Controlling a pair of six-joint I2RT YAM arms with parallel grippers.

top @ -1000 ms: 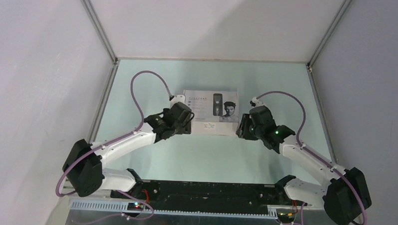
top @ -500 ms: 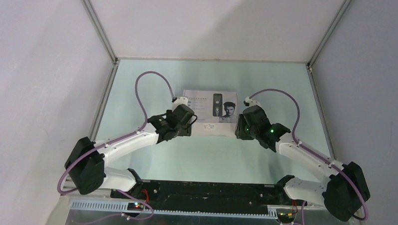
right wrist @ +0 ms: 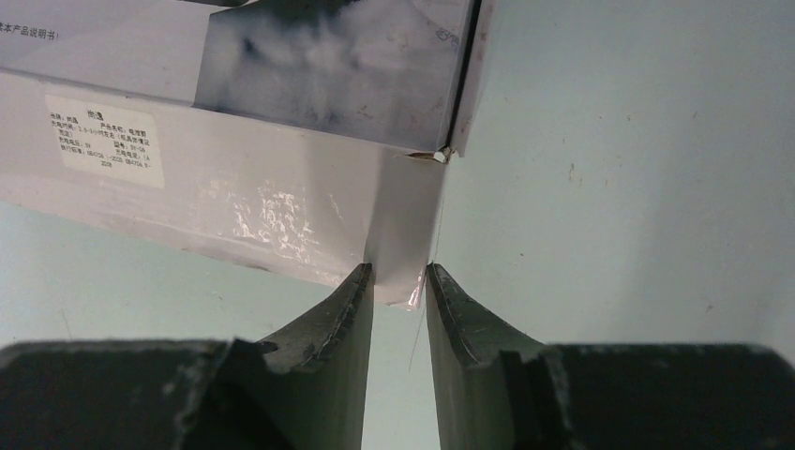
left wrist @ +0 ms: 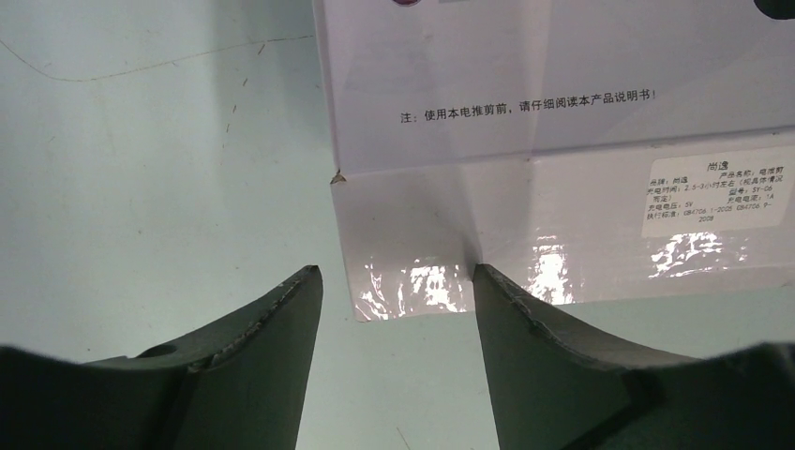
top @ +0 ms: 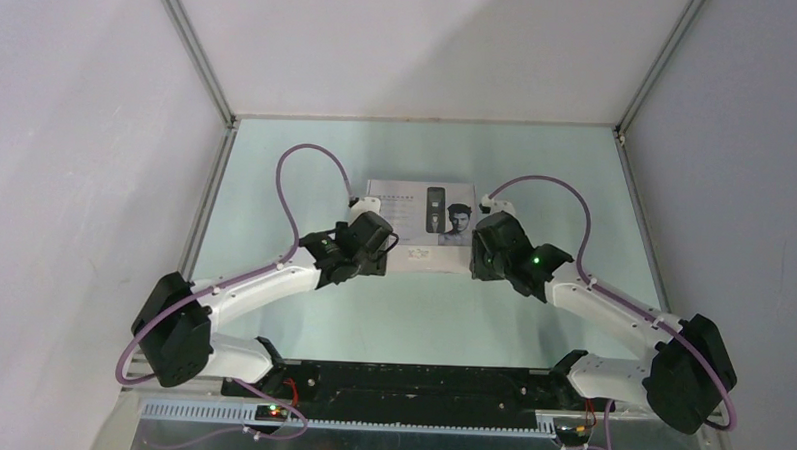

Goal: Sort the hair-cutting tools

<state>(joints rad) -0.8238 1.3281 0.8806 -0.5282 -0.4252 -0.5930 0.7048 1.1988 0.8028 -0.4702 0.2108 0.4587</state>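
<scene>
The hair-cutting tools are out of view. A flat white box with a printed lid lies shut mid-table. My left gripper is at its near left corner. In the left wrist view that gripper is open, and the glossy box wall sits between its tips with a gap to the left finger. My right gripper is at the near right corner. In the right wrist view it is narrowed, with both fingertips against the box corner.
The pale green table is bordered by metal rails and grey walls on three sides. Purple cables loop above each wrist. The arm bases stand on a black bar at the near edge.
Both wrists have moved only slightly inward at the near corners of the box. The right jaws have narrowed onto the right corner. The box has not visibly shifted.
</scene>
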